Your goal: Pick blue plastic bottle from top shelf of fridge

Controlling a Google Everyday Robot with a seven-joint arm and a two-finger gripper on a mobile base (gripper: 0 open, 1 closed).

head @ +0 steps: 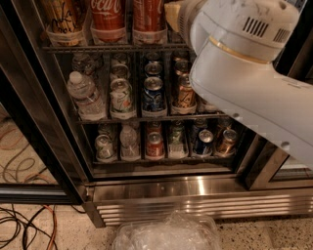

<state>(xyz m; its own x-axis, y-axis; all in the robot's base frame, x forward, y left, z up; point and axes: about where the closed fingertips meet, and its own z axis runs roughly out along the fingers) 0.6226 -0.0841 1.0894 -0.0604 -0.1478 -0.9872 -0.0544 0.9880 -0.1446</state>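
The fridge [161,193] stands open before me, with a black frame and a stainless base. The top shelf [73,48] is a wire rack with clear cup holders along its front. An amber can with dark print stands at the shelf's left end, its top cut off by the frame. Two red Coca-Cola cans [108,17] stand to its right. My gripper [172,15] is at the top shelf just right of the red cans, well right of the amber can. My white arm [244,63] hides the right side.
The middle shelf holds a small water bottle [86,95] and several cans [153,93]. The lower shelf holds more cans [155,144]. Cables [24,222] lie on the floor at the left. Crinkled clear plastic [166,234] lies in front of the base.
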